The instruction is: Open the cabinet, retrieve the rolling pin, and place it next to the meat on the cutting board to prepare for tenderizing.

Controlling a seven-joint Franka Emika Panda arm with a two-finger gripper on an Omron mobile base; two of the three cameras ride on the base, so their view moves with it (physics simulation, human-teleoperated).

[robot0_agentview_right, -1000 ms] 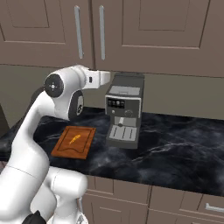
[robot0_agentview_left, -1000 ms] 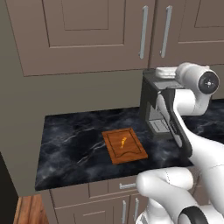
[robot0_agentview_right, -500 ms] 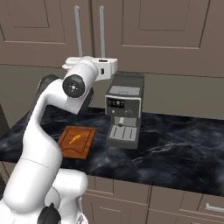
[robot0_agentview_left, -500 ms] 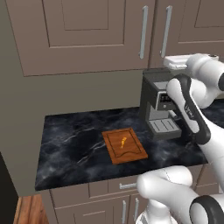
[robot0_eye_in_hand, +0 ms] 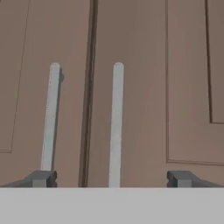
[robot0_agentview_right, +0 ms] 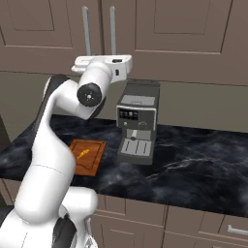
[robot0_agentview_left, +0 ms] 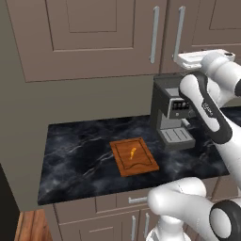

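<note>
The cabinet (robot0_agentview_left: pixel 108 37) spans the upper part of both base views, both doors shut. Its two silver bar handles (robot0_eye_in_hand: pixel 117 124) run vertically, long axes parallel, either side of the dark centre seam. In the hand view they stand in the left and middle of the frame, upper ends rounded, lower ends cut off by the bottom edge.

The gripper (robot0_eye_in_hand: pixel 111 178) faces the doors with its jaws spread wide and nothing between them. The left fingertip (robot0_eye_in_hand: pixel 41 178) sits at the foot of the left handle and the right fingertip well to the right of the right handle, so only the right handle falls within the gap. Whether either tip touches the door cannot be judged from this angle.

In the left base view the hand (robot0_agentview_left: pixel 204 57) shows at upper right, just right of the handles and above the coffee machine (robot0_agentview_left: pixel 172 115).

The cutting board (robot0_agentview_left: pixel 133 156) lies flat on the black marble counter (robot0_agentview_left: pixel 80 160), centre of frame, long axis running front to back and slightly skewed. The meat (robot0_agentview_left: pixel 132 152) lies near its middle. Open counter lies to the board's left and front; the coffee machine stands near on its right. In the right base view the arm (robot0_agentview_right: pixel 51 145) covers the board's left edge.

The rolling pin is presumably behind the shut doors.
</note>
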